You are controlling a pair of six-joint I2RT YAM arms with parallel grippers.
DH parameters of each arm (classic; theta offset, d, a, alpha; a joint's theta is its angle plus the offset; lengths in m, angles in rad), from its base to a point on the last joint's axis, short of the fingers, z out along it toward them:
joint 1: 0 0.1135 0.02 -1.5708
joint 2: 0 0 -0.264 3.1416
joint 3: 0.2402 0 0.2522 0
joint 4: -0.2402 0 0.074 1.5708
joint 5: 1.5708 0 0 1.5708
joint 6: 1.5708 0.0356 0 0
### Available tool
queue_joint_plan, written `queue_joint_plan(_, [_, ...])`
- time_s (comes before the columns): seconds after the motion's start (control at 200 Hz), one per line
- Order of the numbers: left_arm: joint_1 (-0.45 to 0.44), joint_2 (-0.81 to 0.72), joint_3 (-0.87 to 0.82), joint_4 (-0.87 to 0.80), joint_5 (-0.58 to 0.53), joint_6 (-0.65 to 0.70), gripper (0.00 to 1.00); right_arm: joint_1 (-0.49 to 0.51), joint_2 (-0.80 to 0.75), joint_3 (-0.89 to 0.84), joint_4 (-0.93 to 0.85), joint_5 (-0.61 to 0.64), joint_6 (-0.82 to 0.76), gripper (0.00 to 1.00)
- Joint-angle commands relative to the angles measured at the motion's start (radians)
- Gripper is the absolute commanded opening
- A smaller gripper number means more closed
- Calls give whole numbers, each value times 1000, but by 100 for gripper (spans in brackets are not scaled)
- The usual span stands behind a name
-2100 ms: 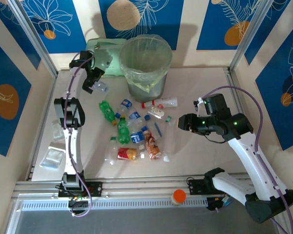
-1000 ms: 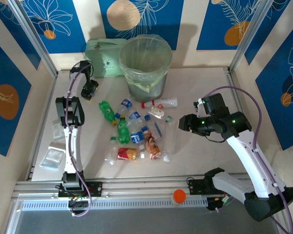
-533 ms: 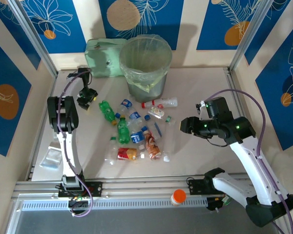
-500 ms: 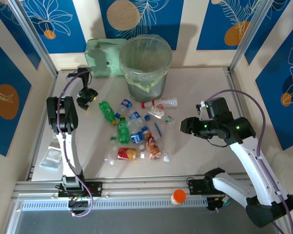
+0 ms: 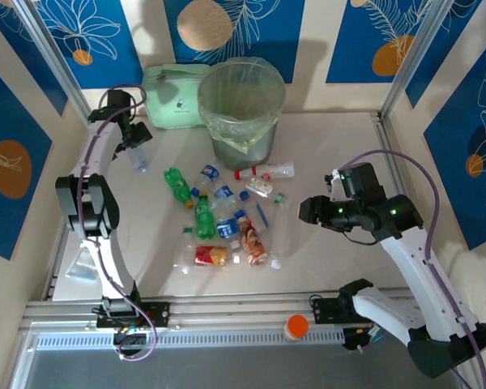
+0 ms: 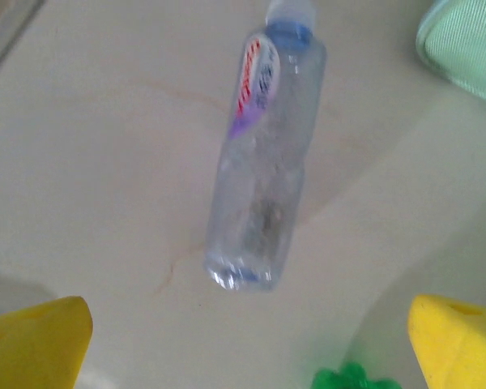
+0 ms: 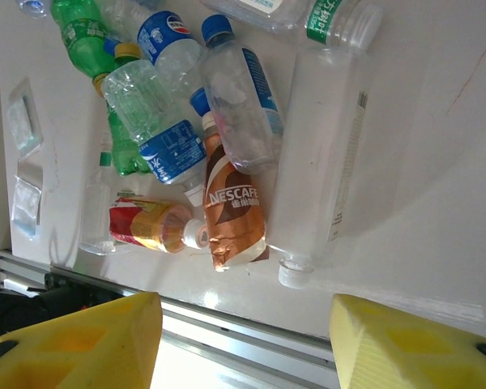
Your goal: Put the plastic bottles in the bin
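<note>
Bottle (image 6: 263, 162), clear with red-blue label, lies flat on table (image 6: 105, 162) at far left, near green case (image 5: 168, 97); left gripper (image 5: 134, 144) over it, jaws spread wide, gripping nothing; right gripper (image 7: 241, 340) jaws apart, empty, right of bottle heap (image 5: 227, 215) mid-table; heap mixes green, blue-label and red-label bottles; bin (image 5: 243, 150) with pale liner stands far centre, beyond heap.

A clear, glossy plastic bottle (image 6: 263, 162) lies under my left wrist on a smooth, matt beige table (image 6: 105, 146). The mint-green case (image 6: 466, 44) looks finely woven; the bin's liner is translucent plastic.
</note>
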Motion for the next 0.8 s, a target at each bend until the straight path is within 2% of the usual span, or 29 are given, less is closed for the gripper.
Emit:
queue_joint_plan(0.0, [56,148,121,16,44,80,99,0,16,30,-43,-16,0,57])
queue_joint_plan(0.185, [69,400,361,32,241,81,99,5,46,65,-95,-1,0,57])
queue_joint_plan(0.32, [69,500,443,-6,186,44,96,7,62,91,-127,16,-1,57])
queue_joint_plan(0.43, [68,510,436,-3,153,43,85,7,65,108,-138,28,1,57])
queue_joint_plan(0.525, [68,508,423,0,167,36,65,7,64,105,-135,35,3,58])
queue_joint_plan(0.595, [67,502,405,0,186,27,54,6,60,98,-126,33,10,57])
queue_joint_plan(0.68, [62,481,365,0,193,19,49,6,46,87,-111,29,21,57])
queue_joint_plan(0.795, [48,413,272,29,204,14,48,7,28,78,-98,26,32,57])
